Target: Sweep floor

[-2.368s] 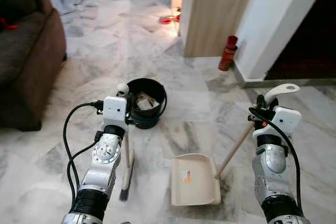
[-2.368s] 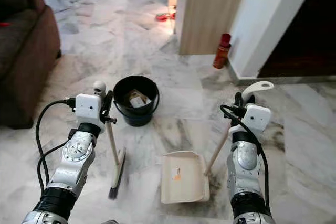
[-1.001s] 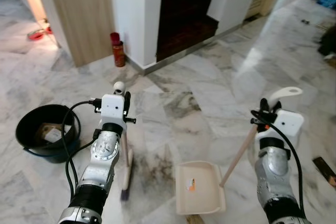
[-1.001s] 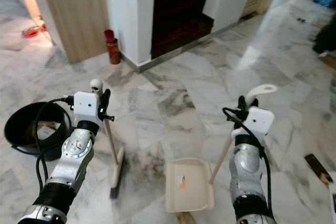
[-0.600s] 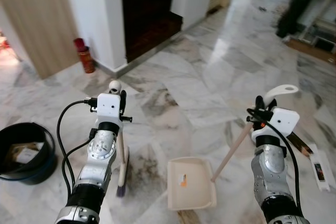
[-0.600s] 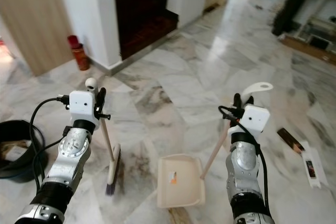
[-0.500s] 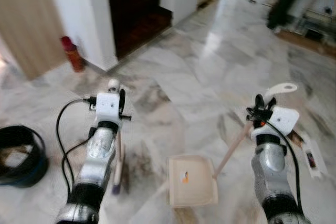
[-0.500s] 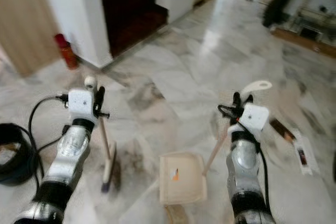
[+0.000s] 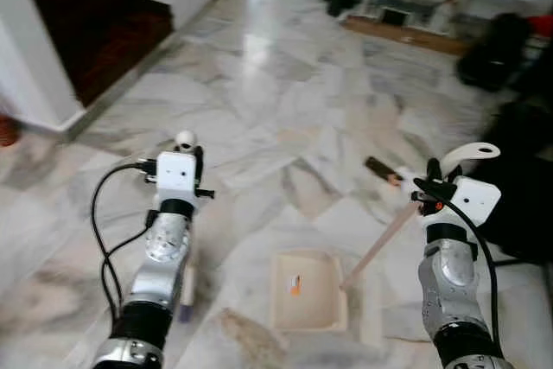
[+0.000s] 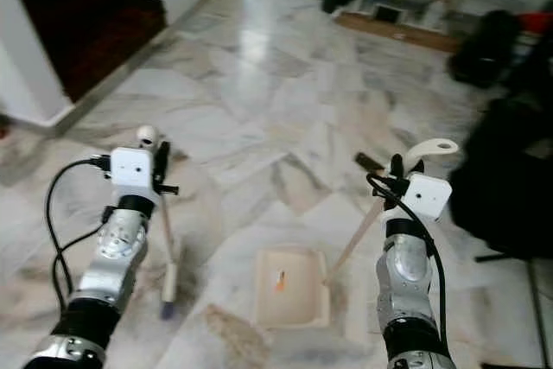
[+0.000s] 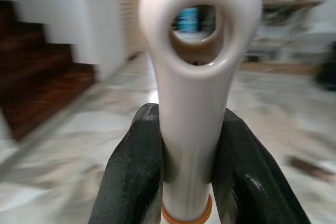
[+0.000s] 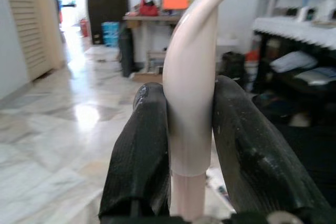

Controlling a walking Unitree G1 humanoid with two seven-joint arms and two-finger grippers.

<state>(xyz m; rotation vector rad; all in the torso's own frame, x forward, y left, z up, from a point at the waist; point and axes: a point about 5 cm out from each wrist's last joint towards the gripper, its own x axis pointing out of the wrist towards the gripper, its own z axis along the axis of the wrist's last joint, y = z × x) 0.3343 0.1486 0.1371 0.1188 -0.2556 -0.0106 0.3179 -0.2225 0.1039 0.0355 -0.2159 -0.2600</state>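
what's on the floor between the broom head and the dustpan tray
Mostly bare marble floor separates the broom head from the dustpan tray in the left eye view; a brownish patch of the marble's pattern lies just nearer the robot.

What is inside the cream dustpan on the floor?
Inside the dustpan only a small orange mark shows; blur hides any fine dust. A brownish patch of the marble's own pattern lies on the floor beside it.

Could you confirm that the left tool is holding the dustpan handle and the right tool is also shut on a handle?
Not quite: the left tool is shut on the broom handle, as the left wrist view shows; the right tool holds the dustpan handle.
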